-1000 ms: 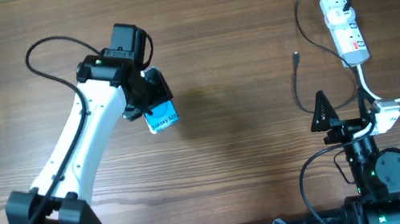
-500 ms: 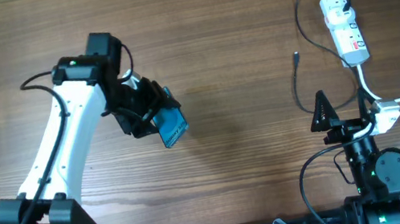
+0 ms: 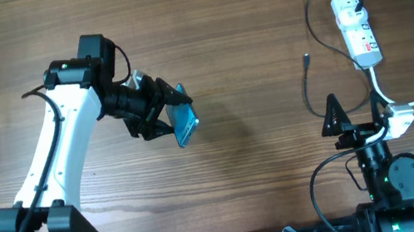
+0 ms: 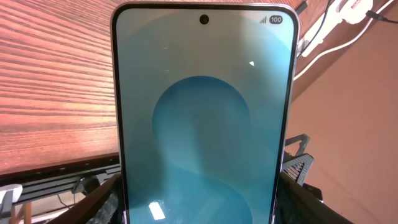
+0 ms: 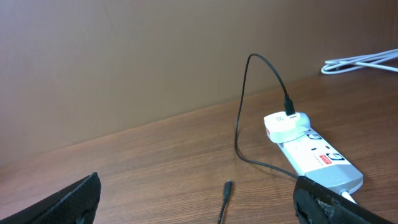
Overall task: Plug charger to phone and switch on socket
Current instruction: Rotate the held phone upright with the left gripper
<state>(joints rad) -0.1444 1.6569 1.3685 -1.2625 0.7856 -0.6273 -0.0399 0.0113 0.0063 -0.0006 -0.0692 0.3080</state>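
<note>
the only thing that reads clearly is the number "100", white on a dark battery pill (image 4: 275, 19) in the top right corner of the phone (image 4: 202, 112) screen in the left wrist view. a small signal bars icon (image 4: 263, 20) sits just left of it. the socket (image 5: 314, 155) carries a small red label (image 5: 326, 160) with pale print and a round mark beside it, both too small to read in the right wrist view. from overhead its red marks are just as illegible.
</note>
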